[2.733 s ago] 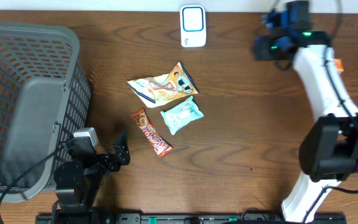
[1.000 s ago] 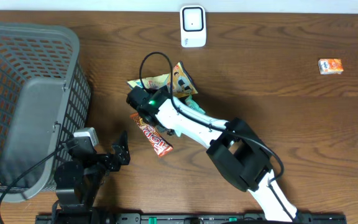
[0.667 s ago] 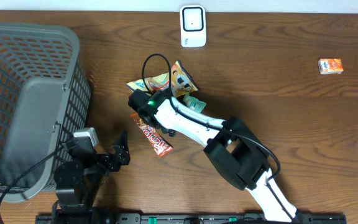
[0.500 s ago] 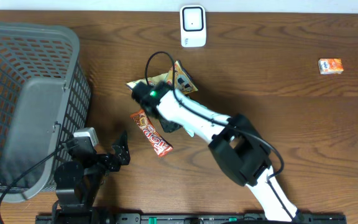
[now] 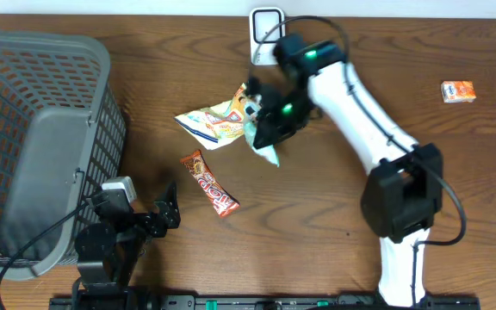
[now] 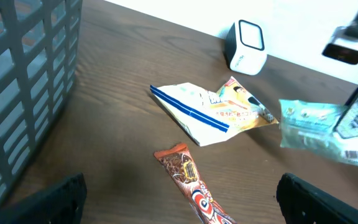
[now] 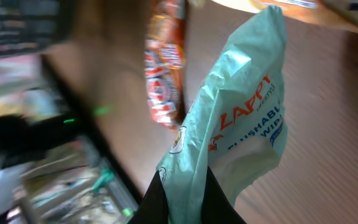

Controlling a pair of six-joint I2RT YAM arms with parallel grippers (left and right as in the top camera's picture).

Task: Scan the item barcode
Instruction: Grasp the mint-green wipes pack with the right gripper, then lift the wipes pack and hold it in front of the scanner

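Shut narrow, at the right tool (image 5: 272,127), on a pale teal soft plastic packet of wipes (image 5: 265,148), pinched by one crumpled end between the fingertips and hanging clear of the brown wooden table (image 5: 317,224). From the right wrist, shown as a limp bag with red and blue lettering, drooping away from the jaws. From the left wrist, shown with what looks like a small barcode near one corner of the packet. Just beyond the right tool, toward the far edge of the table: a white boxy barcode scanner (image 6: 247,46) with a blue-ringed window, upright, near the packet but apart from it. Beside the right tool on the basket side: a crumpled yellow, white and blue snack bag (image 5: 213,120), lying flat, very close to the hanging packet; cannot tell whether touching. Further down that side, well apart from the right tool: an orange and brown candy bar wrapper (image 5: 211,183), lying aslant. Far off on the opposite side of the right tool: a small orange packet (image 5: 458,91) near the table's far edge. Spread wide and holding nothing, at the left tool (image 5: 169,207), raised well above the near side of the table. Ahead of its open fingers, apart: the candy bar wrapper. Close on its outer side: a grey slatted plastic basket (image 5: 58,39).
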